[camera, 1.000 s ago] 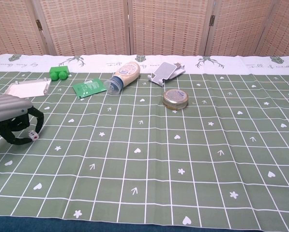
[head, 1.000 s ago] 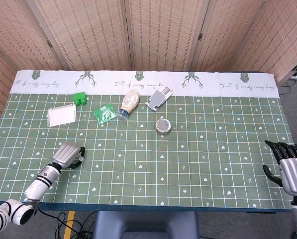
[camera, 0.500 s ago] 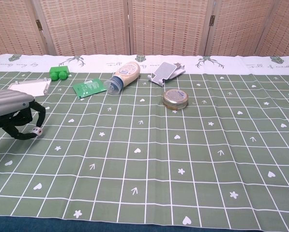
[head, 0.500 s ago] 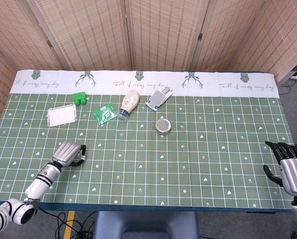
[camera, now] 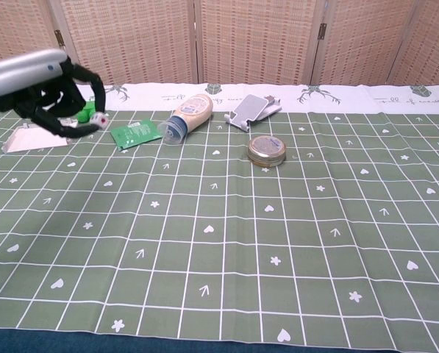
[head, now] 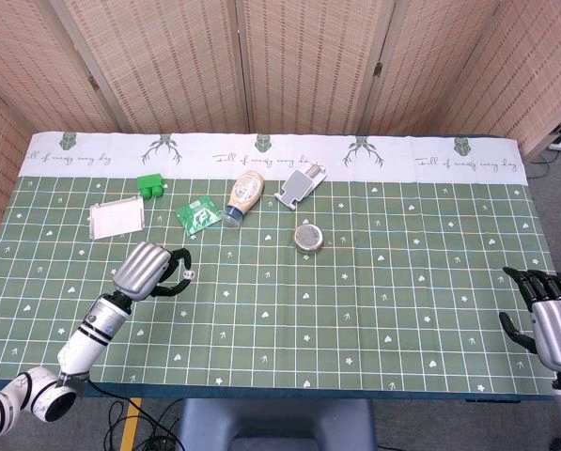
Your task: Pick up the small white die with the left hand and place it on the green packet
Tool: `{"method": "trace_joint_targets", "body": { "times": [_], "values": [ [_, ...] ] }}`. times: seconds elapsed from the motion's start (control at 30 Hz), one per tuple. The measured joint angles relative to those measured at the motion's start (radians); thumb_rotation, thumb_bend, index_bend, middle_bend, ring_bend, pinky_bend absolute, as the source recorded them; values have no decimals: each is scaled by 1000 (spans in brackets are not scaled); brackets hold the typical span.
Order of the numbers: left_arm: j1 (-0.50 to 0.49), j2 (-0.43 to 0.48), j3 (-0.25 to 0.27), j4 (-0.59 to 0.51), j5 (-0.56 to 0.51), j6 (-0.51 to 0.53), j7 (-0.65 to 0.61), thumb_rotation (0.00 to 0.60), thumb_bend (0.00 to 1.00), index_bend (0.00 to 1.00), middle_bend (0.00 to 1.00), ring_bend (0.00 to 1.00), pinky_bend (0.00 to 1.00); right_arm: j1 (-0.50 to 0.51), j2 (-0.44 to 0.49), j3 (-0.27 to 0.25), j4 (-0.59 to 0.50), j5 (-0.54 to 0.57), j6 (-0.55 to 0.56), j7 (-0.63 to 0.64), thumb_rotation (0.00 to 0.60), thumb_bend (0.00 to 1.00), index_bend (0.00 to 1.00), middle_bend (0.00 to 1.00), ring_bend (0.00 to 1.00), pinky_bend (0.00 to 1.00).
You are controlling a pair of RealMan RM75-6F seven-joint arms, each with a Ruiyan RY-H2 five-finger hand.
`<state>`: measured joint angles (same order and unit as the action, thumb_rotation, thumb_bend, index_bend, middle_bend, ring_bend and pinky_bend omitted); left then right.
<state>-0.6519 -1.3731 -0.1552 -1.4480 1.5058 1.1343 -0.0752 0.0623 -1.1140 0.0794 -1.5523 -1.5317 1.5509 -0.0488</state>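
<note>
Since one second ago, the small white die (camera: pixel 98 116) has left the cloth: it was down at the left hand's fingertips, well in from the table edge, and now this hand pinches it at the fingertips and carries it high above the tablecloth (head: pixel 374 282). I judge it is held this high so that it passes over the cloth toward the green packet (head: pixel 197 213), which lies ahead of the hand and a little to its right, well apart.

Beyond the packet I count one squeeze bottle (head: pixel 244 195) lying on its side, one phone stand (head: pixel 301 181), one round tin (head: pixel 308 237), one green toy brick (head: pixel 149 185) and one white tray (head: pixel 116 219). Far from all this, the right hand (head: pixel 551 324) waits at the table corner, holding nothing, fingers apart.
</note>
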Motion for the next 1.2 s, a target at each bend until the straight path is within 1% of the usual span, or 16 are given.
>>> {"method": "trace_joint_targets", "body": {
  "times": [0.03,0.1,0.17,0.23,0.33,0.43,0.5,0.53,0.63,0.73,0.97,1.07,1.2],
  "values": [
    [0,0,-12,-9,6,26,-5,600,349,149,871,787,1000,-1,0,0,0,0,0,-1,600,234,214,295,230,262],
    [1,2,-39,-41,13,73,-12,600,349,95,838,763,1000,-2,1,0,-1,3,0,-1,600,234,214,295,230,262],
    [4,8,-55,-71,12,92,-13,600,349,42,787,720,999,-3,1,0,0,6,-1,1,600,235,214,295,230,262],
    [9,22,-64,-98,0,98,-7,600,349,21,745,677,996,-3,1,1,2,8,-2,4,600,235,214,295,230,262],
    [22,45,-65,-121,-26,98,22,600,349,23,696,616,982,-3,0,2,8,10,-4,9,600,234,215,295,230,262],
    [46,73,-62,-147,-63,101,43,600,349,31,642,550,935,-1,1,4,13,13,-7,12,600,234,214,295,230,262],
    [70,96,-58,-164,-92,107,58,600,349,43,602,499,855,1,4,6,15,13,-8,13,600,234,215,295,230,262],
    [82,107,-55,-170,-104,110,65,600,349,56,578,478,798,2,6,8,16,14,-9,13,600,234,215,295,230,262],
    [124,143,-42,-189,-141,126,85,600,349,99,526,437,658,5,13,11,14,14,-11,12,600,235,214,295,230,262],
    [170,173,-26,-204,-169,154,110,600,349,114,506,404,564,7,20,13,5,14,-13,10,600,234,214,295,230,262],
    [272,223,24,-223,-204,236,228,600,349,150,464,364,492,11,31,12,-12,6,-17,28,600,235,214,295,230,262],
    [318,239,43,-238,-214,278,241,600,349,161,461,363,450,14,33,8,-15,-2,-21,37,600,235,214,295,230,262],
    [374,254,76,-260,-211,319,259,600,349,176,461,362,433,17,37,-3,-25,-19,-29,61,600,235,214,295,230,262]
  ]
}}
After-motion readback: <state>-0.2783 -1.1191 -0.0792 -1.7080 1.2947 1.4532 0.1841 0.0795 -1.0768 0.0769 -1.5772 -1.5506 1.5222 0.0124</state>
